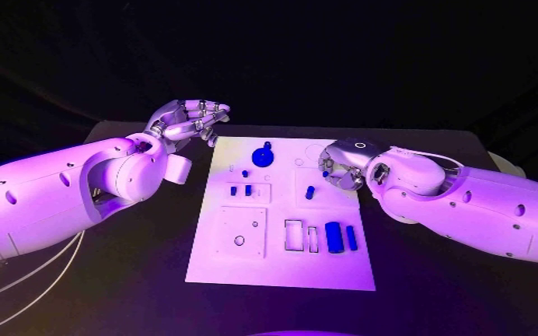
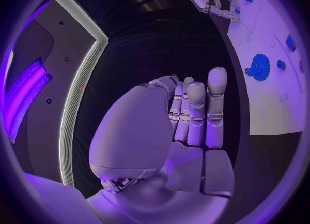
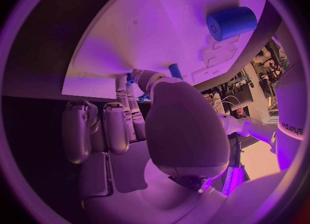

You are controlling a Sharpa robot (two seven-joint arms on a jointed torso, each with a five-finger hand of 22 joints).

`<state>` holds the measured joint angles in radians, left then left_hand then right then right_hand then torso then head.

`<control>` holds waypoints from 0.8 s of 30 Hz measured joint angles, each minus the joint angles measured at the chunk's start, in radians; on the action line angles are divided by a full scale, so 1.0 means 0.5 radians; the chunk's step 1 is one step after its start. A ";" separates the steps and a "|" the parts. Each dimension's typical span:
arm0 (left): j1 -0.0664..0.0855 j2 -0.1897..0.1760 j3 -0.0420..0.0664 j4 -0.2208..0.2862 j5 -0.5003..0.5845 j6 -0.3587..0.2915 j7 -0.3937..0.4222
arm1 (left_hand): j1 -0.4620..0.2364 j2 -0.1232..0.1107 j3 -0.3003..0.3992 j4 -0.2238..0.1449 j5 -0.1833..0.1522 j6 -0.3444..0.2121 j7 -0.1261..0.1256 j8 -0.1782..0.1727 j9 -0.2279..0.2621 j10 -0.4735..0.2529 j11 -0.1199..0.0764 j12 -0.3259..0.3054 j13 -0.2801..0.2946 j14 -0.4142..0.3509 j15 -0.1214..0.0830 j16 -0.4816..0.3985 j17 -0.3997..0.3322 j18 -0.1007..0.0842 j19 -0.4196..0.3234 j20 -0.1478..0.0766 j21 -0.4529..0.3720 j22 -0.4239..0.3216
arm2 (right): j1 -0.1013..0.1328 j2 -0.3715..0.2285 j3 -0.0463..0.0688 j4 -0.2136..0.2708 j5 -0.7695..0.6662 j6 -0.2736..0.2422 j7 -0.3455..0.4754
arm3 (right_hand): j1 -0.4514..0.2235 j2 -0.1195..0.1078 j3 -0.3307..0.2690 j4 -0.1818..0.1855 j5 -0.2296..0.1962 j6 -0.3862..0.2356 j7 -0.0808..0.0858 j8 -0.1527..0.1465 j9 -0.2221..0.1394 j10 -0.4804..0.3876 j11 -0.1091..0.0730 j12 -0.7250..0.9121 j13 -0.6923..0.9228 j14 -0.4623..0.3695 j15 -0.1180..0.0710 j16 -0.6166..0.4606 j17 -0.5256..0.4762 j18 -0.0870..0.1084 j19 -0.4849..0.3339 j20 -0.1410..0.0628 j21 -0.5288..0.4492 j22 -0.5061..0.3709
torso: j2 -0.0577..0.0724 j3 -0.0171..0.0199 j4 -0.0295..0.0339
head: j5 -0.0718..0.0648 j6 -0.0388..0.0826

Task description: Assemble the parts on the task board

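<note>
task board (image 1: 281, 262) sits mid table (image 1: 134, 289), used as landmark. right hand (image 1: 342, 166) is over the board's far right area, fingers (image 3: 137, 107) bunched down at a small blue part (image 3: 131, 78); looks like a pinch but contact is hidden, cannot tell if it's actually held. left hand (image 1: 188, 122) hovers off the board's far left corner, fingers (image 2: 197, 113) loosely curled side by side, holding nothing. blue gear (image 1: 263, 155) stands near the board's far edge, short pin (image 1: 309, 192) mid board, two cylinders (image 1: 340, 237) at the near right. judgement: parts look like light, rigid, smooth plastic, apt to roll or slip. pinch the pins across the shaft near mid-length, gear by its rim.
</note>
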<state>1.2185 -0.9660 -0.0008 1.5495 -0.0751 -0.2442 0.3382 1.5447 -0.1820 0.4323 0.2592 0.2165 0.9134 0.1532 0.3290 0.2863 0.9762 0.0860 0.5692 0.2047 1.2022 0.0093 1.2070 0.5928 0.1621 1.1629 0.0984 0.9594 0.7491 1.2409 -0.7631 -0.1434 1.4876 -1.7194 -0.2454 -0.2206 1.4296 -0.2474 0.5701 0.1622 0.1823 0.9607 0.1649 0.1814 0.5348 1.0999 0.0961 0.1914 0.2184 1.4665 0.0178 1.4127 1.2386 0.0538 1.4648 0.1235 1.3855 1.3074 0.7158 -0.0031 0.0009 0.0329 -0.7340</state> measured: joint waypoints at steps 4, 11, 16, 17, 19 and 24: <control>0.000 0.000 0.000 0.003 0.004 0.000 0.000 | 0.000 0.000 0.005 -0.005 0.000 0.000 0.000 0.000 0.000 0.000 0.000 0.000 0.000 0.000 0.000 0.000 0.004 0.000 0.000 0.000 0.000 0.003 | -0.004 0.013 0.003 -0.009 -0.010 0.000 -0.008 | 0.010 0.010 0.019 -0.019 -0.017 0.023 -0.008 0.000 -0.004 0.028 -0.008 0.000 -0.007 0.000 0.000 0.006 0.002 0.000 0.000 0.000 0.012 0.000 | 0.000 0.0006 0.000 | 0.000 -0.001; 0.000 -0.001 0.000 0.005 0.009 -0.001 -0.001 | 0.000 0.000 0.005 -0.005 0.000 0.000 0.000 0.000 0.000 0.000 0.000 0.000 0.000 0.000 0.000 0.000 0.004 0.000 0.000 0.000 0.000 0.003 | -0.010 0.027 0.007 -0.020 -0.030 -0.003 -0.025 | 0.022 0.025 0.049 -0.049 -0.022 0.069 -0.019 0.000 -0.006 0.077 -0.021 -0.008 -0.019 -0.003 -0.012 0.016 0.012 0.000 -0.001 -0.015 0.041 0.000 | -0.001 0.0021 -0.001 | 0.002 -0.006; 0.000 -0.001 0.000 0.005 0.010 -0.002 -0.003 | 0.000 0.000 0.011 0.000 0.000 0.000 0.000 0.000 0.000 0.000 0.000 0.000 0.000 0.000 0.000 0.000 0.004 0.000 0.000 0.000 0.000 0.003 | -0.012 0.033 0.008 -0.021 -0.050 0.001 -0.040 | 0.008 0.040 0.070 -0.070 -0.025 0.101 -0.029 0.016 -0.006 0.110 -0.035 -0.009 -0.023 0.000 -0.015 0.017 0.018 0.000 0.007 -0.022 0.064 0.001 | -0.001 0.0025 -0.001 | 0.003 -0.009; 0.000 -0.001 0.000 0.005 0.010 -0.002 -0.003 | 0.000 0.000 0.011 0.000 0.000 0.000 0.000 0.000 0.000 0.000 0.000 0.000 0.000 0.000 0.000 0.000 0.004 0.000 0.000 0.000 0.000 0.003 | -0.013 0.034 0.008 -0.020 -0.056 0.004 -0.043 | 0.014 0.046 0.075 -0.075 -0.025 0.101 -0.030 0.016 -0.006 0.121 -0.034 -0.010 -0.024 0.000 -0.015 0.017 0.018 0.000 0.007 -0.022 0.064 0.001 | -0.001 0.0025 -0.001 | 0.003 -0.010; 0.000 -0.002 0.000 0.005 0.011 -0.002 -0.004 | 0.000 0.000 0.014 -0.004 0.000 -0.004 0.004 0.000 0.000 0.000 0.000 0.000 0.000 0.000 0.000 0.000 0.004 0.000 0.000 0.000 0.000 0.003 | -0.013 0.034 0.009 -0.015 -0.071 0.014 -0.051 | 0.021 0.053 0.071 -0.084 -0.025 0.108 -0.037 0.016 -0.006 0.126 -0.035 -0.013 -0.025 -0.007 -0.022 0.017 0.018 0.000 0.007 -0.022 0.074 0.001 | -0.001 0.0029 -0.001 | 0.003 -0.013; 0.000 -0.005 0.000 0.006 0.012 -0.003 -0.006 | -0.008 -0.008 0.019 -0.008 0.000 -0.007 0.007 0.000 -0.001 0.000 0.000 0.000 -0.001 0.000 0.000 0.000 0.002 0.000 0.000 0.000 -0.009 0.000 | -0.013 0.035 0.010 0.000 -0.116 0.040 -0.078 | 0.020 0.075 0.084 -0.117 -0.029 0.146 -0.045 0.029 -0.003 0.148 -0.036 -0.026 -0.026 0.000 -0.029 0.024 0.018 0.000 0.004 -0.034 0.091 0.001 | -0.002 0.0029 -0.001 | 0.003 -0.016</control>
<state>1.2186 -0.9686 -0.0008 1.5526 -0.0693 -0.2458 0.3354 1.5407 -0.1859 0.4418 0.2551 0.2165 0.9096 0.1569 0.3289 0.2861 0.9762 0.0860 0.5691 0.2044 1.2022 0.0093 1.2070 0.5938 0.1619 1.1630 0.0985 0.9547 0.7492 1.2346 -0.7453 -0.1384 1.4878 -1.7774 -0.2254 -0.2593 1.4398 -0.2098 0.6120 0.1035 0.1679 1.0335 0.1426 0.1960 0.5336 1.1740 0.0783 0.1783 0.2053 1.4667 0.0031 1.4248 1.2478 0.0537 1.4667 0.1067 1.4309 1.3080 0.7150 -0.0016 0.0002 0.0346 -0.7421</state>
